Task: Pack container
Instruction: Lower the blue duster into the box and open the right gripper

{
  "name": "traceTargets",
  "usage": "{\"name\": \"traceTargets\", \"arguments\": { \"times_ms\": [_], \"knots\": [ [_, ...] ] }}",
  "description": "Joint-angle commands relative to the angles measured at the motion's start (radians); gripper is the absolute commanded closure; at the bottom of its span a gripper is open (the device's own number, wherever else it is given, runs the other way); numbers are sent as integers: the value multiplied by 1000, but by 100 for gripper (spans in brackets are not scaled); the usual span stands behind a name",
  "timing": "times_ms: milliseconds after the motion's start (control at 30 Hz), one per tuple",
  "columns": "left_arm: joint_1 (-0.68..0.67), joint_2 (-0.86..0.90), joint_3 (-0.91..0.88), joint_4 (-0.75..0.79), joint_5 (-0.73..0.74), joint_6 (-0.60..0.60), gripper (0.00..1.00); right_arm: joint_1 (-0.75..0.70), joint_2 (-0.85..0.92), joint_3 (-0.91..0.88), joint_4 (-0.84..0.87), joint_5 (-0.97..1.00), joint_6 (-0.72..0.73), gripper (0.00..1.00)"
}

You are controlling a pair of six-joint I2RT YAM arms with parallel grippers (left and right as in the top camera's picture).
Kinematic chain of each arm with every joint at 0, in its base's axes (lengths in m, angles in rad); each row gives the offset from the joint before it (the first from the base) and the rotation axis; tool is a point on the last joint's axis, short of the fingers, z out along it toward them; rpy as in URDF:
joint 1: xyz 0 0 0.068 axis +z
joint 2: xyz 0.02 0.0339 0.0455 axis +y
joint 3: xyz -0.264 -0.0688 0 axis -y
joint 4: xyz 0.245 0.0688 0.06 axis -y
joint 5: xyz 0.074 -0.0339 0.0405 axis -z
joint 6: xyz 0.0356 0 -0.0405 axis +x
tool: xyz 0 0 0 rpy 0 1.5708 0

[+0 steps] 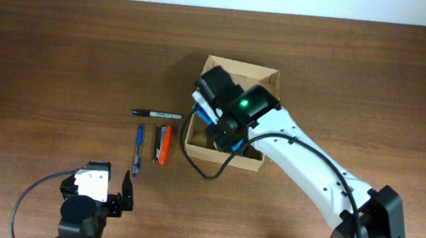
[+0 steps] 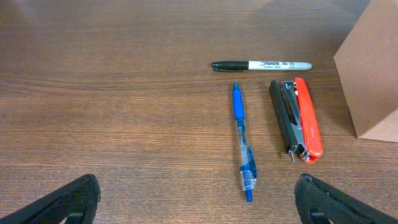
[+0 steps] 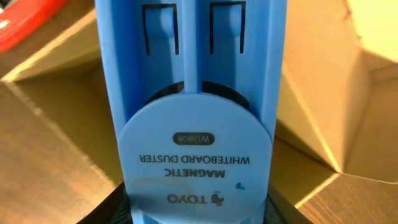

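The right hand grips a blue whiteboard duster and holds it over the open container, right of centre in the overhead view. This looks like the placing step. Next, the duster should go down clear of the box walls before being let go. At lower left the left hand rests released, with the marker, pen and stapler unpacked on the desk.
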Motion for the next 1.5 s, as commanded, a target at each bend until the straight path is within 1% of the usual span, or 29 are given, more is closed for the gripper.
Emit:
{"name": "traceTargets", "arguments": {
  "times_ms": [0,133,433,633,700,767,800,933,1033,1067,1133,1200,1400,1467],
  "knots": [
    [6,-7,-6,2,-10,19,0,-11,-13,19,27,22,20,63],
    [6,-7,-6,2,-10,19,0,-10,3,19,55,5,40,63],
    [6,-7,-6,2,-10,19,0,-10,87,16,35,2,111,64],
    [6,-7,-6,2,-10,19,0,-10,105,16,32,-42,113,63],
    [6,-7,-6,2,-10,19,0,-10,105,16,30,-42,113,57],
    [6,-7,-6,2,-10,19,0,-10,105,16,23,-43,113,49],
    [6,-7,-6,2,-10,19,0,-10,105,16,12,-42,113,47],
    [6,-7,-6,2,-10,19,1,-10,105,16,-18,-41,113,49],
    [6,-7,-6,2,-10,19,0,-10,105,16,-27,-42,117,55],
    [6,-7,-6,2,-10,19,0,-10,105,16,-27,-42,123,55],
    [6,-7,-6,2,-10,19,0,-10,105,16,-24,-44,129,53],
    [6,-7,-6,2,-10,19,0,-10,105,16,-24,-51,128,46],
    [6,-7,-6,2,-10,19,0,-10,103,27,-27,-53,127,44],
    [6,-7,-6,2,-10,19,0,-10,103,49,-42,-53,127,41]
  ]
}}
